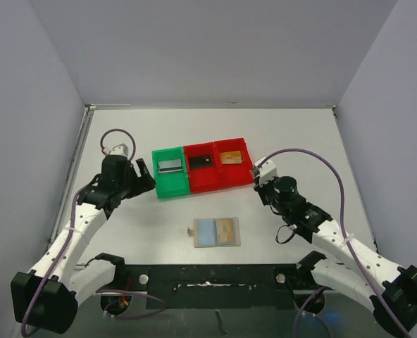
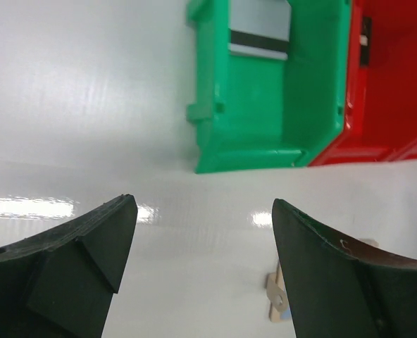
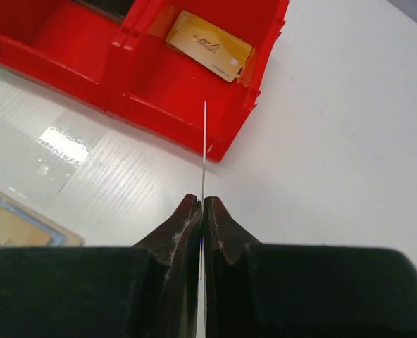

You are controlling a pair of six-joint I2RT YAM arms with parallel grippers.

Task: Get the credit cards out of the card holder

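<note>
Top external shows us silver card (image 1: pixel 170 166), black card (image 1: pixel 201 160) and gold card (image 1: pixel 229 158) binned; an orange card (image 1: pixel 226 230) waits in the near card holder (image 1: pixel 207 233). Left tool (image 2: pixel 205 211) gapes empty; right tool (image 3: pixel 203 201) pinches a thin card (image 3: pixel 204 141).

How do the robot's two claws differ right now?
The left gripper stands wide open with nothing between its jaws; the right gripper is pinched shut on a thin card seen edge-on. The left is by the green bin, the right by a red bin. Both are black.
</note>
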